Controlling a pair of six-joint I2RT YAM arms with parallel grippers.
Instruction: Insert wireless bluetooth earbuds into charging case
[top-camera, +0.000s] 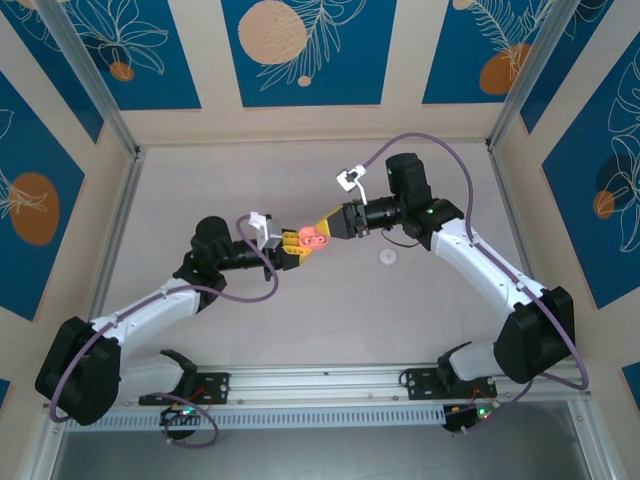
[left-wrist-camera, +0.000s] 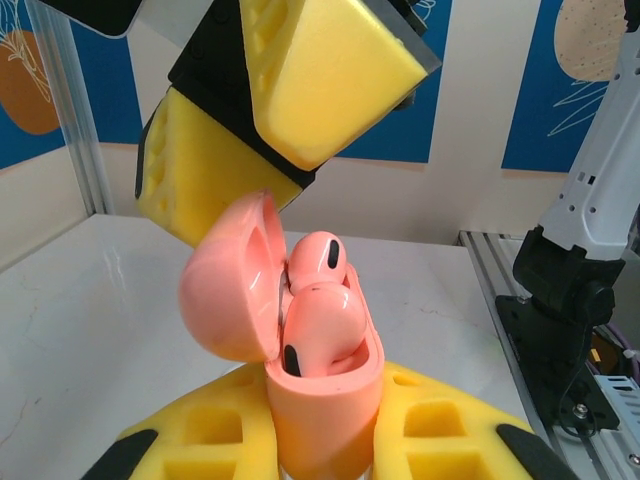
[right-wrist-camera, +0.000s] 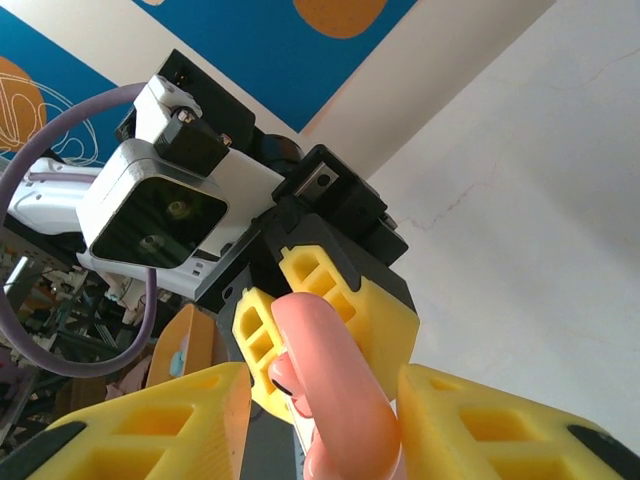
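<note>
Case (left-wrist-camera: 326, 395) open in left hand (left-wrist-camera: 325, 445) — both earbuds (left-wrist-camera: 320, 325) seated.

Pink charging case (left-wrist-camera: 325, 410), upright, lid open, w/ 2 pink earbuds (left-wrist-camera: 320, 330) inside

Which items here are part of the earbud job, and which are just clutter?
Job: charging case, open, in the left tool; two earbuds in it; right tool at the lid.
Lying about: small white round piece on the table.
</note>
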